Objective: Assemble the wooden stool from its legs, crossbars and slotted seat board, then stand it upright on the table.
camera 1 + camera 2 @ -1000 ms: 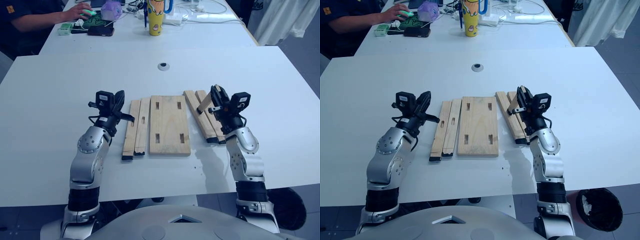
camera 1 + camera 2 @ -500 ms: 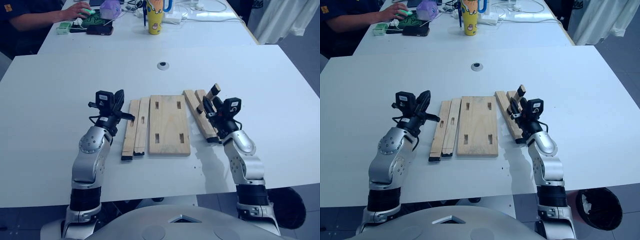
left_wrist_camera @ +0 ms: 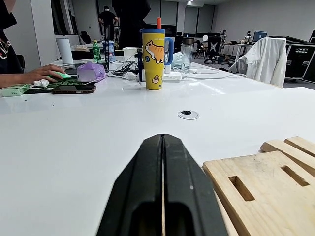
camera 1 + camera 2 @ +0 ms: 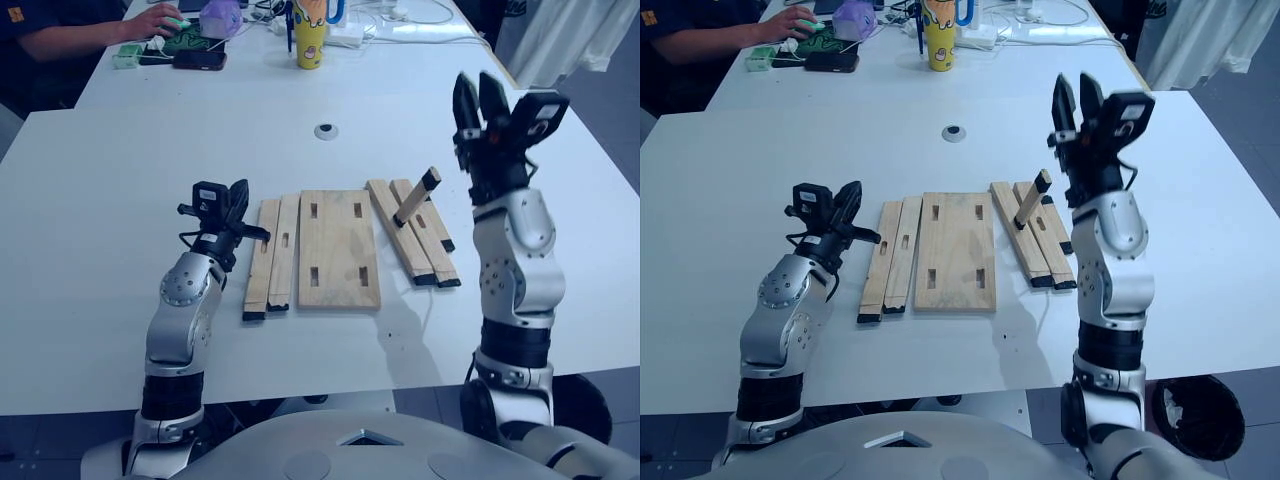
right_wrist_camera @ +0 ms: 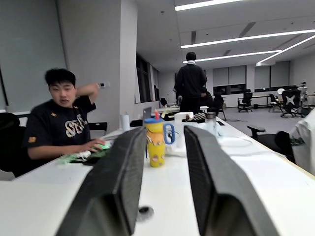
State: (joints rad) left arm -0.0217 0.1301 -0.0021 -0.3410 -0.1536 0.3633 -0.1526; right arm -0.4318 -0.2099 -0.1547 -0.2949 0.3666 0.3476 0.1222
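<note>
Seat board fully in view

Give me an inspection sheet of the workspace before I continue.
Surface: white table, parts laid mid-table.
Job's things: seat board flat at centre; two left planks beside it; two right planks with a crossbar standing tilted on them.
Clutter: grommet; cup on far table.
Grippers: left gripper shut, low by left planks; right gripper open, empty, high above the table.
Cables: white cables on far table.
Surroundings: bin on floor, right.
</note>
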